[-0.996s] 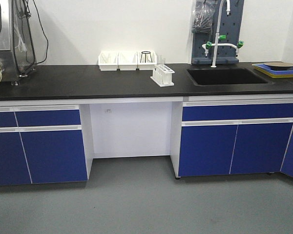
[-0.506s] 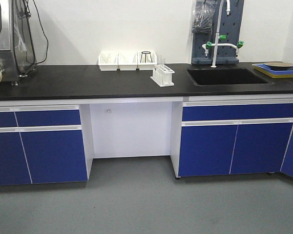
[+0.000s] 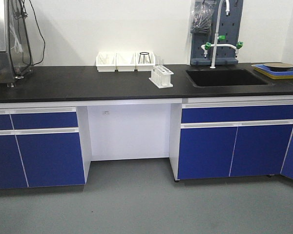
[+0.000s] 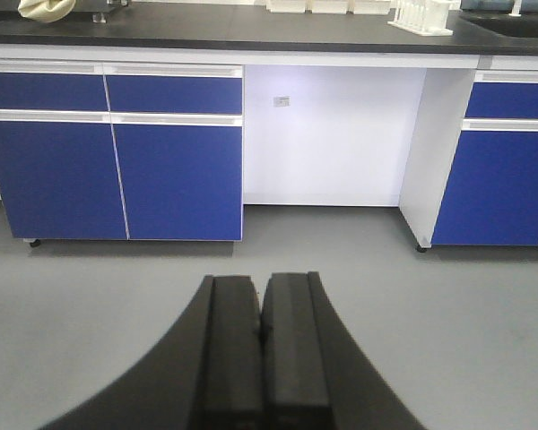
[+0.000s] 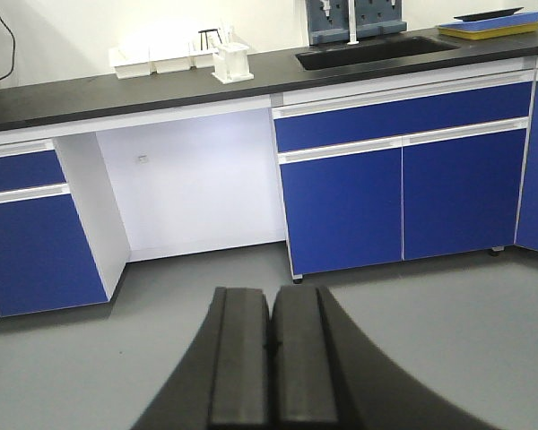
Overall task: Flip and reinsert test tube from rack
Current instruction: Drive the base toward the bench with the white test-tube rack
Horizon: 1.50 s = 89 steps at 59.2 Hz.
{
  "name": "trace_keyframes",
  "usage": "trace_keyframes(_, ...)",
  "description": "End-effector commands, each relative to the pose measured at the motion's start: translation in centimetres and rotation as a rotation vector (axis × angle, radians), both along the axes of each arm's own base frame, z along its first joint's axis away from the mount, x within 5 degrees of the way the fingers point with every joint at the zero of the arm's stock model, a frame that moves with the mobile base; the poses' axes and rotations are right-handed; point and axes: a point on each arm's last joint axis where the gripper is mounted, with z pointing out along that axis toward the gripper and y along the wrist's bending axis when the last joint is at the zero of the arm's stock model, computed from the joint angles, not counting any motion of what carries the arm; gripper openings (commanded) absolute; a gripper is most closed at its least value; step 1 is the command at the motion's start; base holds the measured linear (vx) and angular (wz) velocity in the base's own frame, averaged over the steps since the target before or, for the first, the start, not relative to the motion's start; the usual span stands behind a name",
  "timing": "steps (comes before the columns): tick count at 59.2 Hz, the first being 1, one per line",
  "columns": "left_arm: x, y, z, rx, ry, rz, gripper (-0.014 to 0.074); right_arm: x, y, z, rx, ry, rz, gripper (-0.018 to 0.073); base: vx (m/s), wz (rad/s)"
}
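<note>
Front view: small white rack (image 3: 162,77) upright

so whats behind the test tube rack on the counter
Behind the rack, against the wall, sits a row of three white bins; the rightmost holds a small black wire stand. The counter strip right behind the rack is hidden by it.

Lab: black benchtop (image 3: 88,80), sink (image 3: 224,77), pegboard drying rack (image 3: 233,27), test tube rack (image 3: 161,76).
</note>
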Motion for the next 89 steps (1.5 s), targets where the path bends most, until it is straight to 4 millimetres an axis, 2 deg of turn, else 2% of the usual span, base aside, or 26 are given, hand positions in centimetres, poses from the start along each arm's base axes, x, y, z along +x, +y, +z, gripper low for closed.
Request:
trace_keyframes(1, 0.04, -0.09, 0.7, -0.001, -0.088, -0.012, -0.0006, 0.02, 0.02, 0.8, -0.017, -0.095, 0.002, -0.0012, 0.19, -0.01)
trace_keyframes(89, 0.04, -0.09, 0.7, -0.001, -0.088, -0.012, -0.0006, 0.02, 0.01, 0.8, -0.017, -0.095, 0.001, -0.0011, 0.43, 0.02)
